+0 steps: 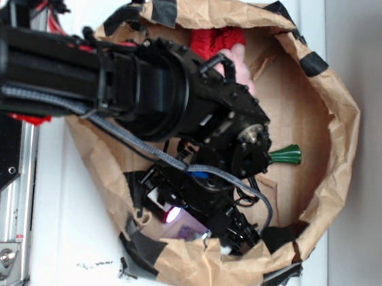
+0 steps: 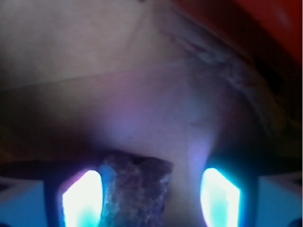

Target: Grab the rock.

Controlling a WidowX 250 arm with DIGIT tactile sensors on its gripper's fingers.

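Observation:
In the wrist view the rock (image 2: 135,189), a rough dark brown-grey lump, sits between my two glowing fingers. It lies against the left finger (image 2: 83,198), and a clear gap separates it from the right finger (image 2: 220,196). My gripper (image 2: 149,191) is open around it, low over the brown paper floor. In the exterior view the gripper (image 1: 198,234) points down into the near side of the paper bag (image 1: 337,117). My arm and wrist hide the rock there; only a purple glow shows beneath the fingers.
The crumpled bag wall rings the gripper, with black tape patches (image 1: 140,247) on its rim. A red object (image 1: 219,40) lies at the far side. A green leafy toy top (image 1: 287,154) pokes out right of my wrist. An orange blur (image 2: 274,19) fills the wrist view's upper right.

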